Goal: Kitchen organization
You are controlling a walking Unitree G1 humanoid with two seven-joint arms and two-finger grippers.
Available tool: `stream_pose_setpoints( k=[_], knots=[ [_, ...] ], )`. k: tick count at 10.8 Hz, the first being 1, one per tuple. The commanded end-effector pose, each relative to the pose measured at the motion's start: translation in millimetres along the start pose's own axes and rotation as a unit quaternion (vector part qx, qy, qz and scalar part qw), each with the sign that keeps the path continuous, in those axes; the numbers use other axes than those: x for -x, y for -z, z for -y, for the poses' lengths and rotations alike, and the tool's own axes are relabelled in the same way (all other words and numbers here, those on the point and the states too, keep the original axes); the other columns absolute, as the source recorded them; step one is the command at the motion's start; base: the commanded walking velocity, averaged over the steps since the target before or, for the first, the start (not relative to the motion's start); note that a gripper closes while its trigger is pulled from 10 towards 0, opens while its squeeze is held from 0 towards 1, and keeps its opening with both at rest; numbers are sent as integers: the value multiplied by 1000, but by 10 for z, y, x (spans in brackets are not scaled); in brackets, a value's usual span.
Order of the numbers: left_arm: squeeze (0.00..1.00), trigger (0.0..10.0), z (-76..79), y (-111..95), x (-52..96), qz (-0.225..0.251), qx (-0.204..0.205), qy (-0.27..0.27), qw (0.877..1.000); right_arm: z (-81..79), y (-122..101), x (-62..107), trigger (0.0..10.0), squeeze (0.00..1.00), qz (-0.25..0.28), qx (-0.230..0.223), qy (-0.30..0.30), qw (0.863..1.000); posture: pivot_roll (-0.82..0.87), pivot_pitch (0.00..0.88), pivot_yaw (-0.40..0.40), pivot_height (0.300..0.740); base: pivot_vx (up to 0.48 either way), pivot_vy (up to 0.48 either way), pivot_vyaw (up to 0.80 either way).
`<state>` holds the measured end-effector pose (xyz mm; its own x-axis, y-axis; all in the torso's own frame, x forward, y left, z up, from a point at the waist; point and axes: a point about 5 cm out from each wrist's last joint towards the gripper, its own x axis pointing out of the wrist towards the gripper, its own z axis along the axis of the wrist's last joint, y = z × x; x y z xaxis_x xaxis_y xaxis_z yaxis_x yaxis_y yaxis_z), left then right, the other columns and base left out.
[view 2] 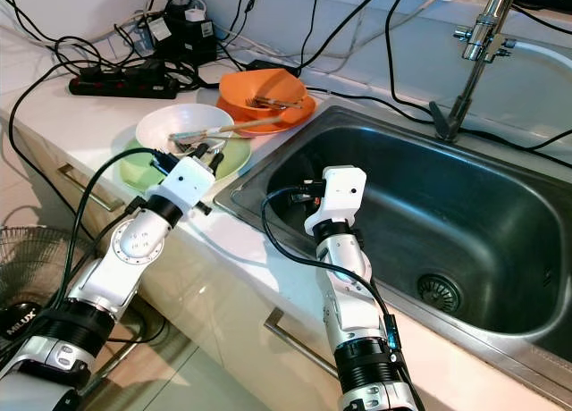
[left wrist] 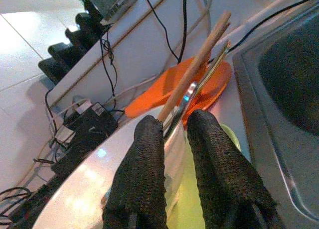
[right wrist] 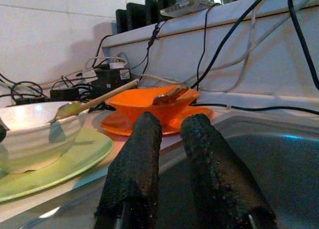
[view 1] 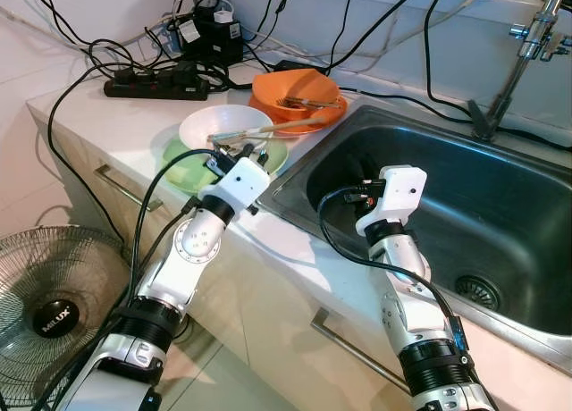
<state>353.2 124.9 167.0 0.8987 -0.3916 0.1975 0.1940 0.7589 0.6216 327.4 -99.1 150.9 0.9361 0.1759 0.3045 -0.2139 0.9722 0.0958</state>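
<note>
White surface (view 1: 134, 116): pale kitchen top beside a steel sink (view 1: 500, 205), drawer handles on the cabinet fronts below.

Green plate (view 1: 277, 156): flat on the surface just beside the sink's rim. White bowl (view 1: 210, 125): stacked on the green plate. Wooden-handled utensil (view 1: 268, 128): resting across the white bowl's rim, handle pointing toward the orange dishes; a metal spoon (right wrist: 67, 108) lying alongside it at the bowl's edge.

Orange bowl (view 1: 295, 89): seated on an orange plate (view 1: 317, 118) behind the green plate, near the sink's back corner. Metal utensil (view 1: 304, 101): lying inside the orange bowl.

Left end effector (left wrist: 174, 134): at the near rim of the white bowl, fingers (left wrist: 142, 174) parted and empty, the wooden-handled utensil and the spoon beside it both lying beyond the fingertips.

Right end effector (right wrist: 167, 122): held above the sink basin near its left wall, fingers set close and parallel with a slim gap, holding nothing.

Tap (view 1: 527, 45): at the sink's rear right. Drain (view 1: 478, 290): in the basin floor. Black power strip (view 1: 156, 88) and tangled cables (view 1: 206, 27): at the back of the surface by the wall. Floor fan (view 1: 54, 304): on the floor at the robot's left.
</note>
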Motion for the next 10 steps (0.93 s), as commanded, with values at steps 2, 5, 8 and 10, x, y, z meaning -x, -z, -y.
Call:
stream_pose_setpoints(
  k=[2,5,8,10],
  knots=[
    [0,0,-57,-67,-40,15,-13,-8,1000,-4,5,-14,10000,0,1,1,0,1000,162,0,19,740,0,0,0],
    [0,0,-86,-127,-38,34,-20,-24,999,4,18,-5,10000,0,-2,0,3,1000,166,0,17,740,0,0,0],
    [0,0,-194,-263,-67,60,-16,-46,997,6,17,-10,10000,0,-2,-1,4,1000,169,0,16,740,0,0,0],
    [0,10000,-217,-374,-69,81,40,-44,995,5,15,-11,10000,0,-2,-1,3,1000,171,0,16,740,0,0,0]
  ],
)
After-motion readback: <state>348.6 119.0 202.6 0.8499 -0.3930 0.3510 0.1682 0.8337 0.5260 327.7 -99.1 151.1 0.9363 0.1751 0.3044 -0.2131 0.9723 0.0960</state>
